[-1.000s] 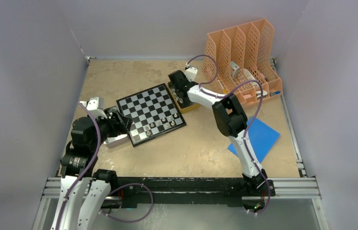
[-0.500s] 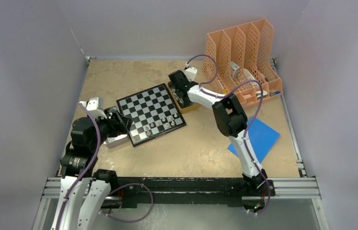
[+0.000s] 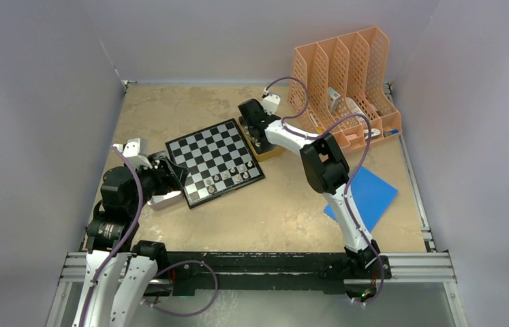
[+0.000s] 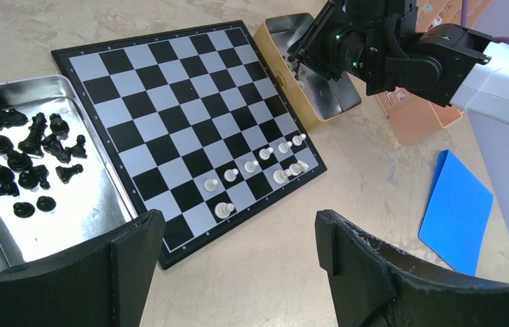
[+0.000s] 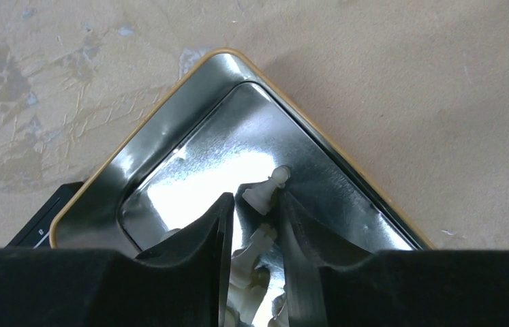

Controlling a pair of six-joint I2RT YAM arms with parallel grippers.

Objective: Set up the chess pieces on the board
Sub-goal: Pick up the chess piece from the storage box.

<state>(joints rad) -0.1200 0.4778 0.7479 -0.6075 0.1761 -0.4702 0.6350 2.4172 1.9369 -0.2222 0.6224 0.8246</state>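
So right now the board (image 3: 210, 158) sits a bit left of the table's middle, turned at an angle. Pale chess pieces (image 4: 251, 165) stand in 2 short rows along its 5 o'clock edge in the top view, and the other squares are bare. The black pieces (image 4: 35, 136) are all lying loose in a silver tray (image 4: 81, 225) touching the board's 8 o'clock corner.

The left gripper (image 4: 238, 266) hangs above that tray and the near corner of the board, jaws spread wide with nothing between them.

The right gripper (image 5: 255, 221) is down in a gold-rimmed tin (image 5: 170, 129) at the board's 2 o'clock corner. Its jaws have only a narrow gap, with pale pieces bunched up in it. I honestly can't tell if any of them is actually pinched. 1 pale pawn (image 5: 265, 193) lies on its side at the fingertips, at about 12 o'clock from them in the wrist view.
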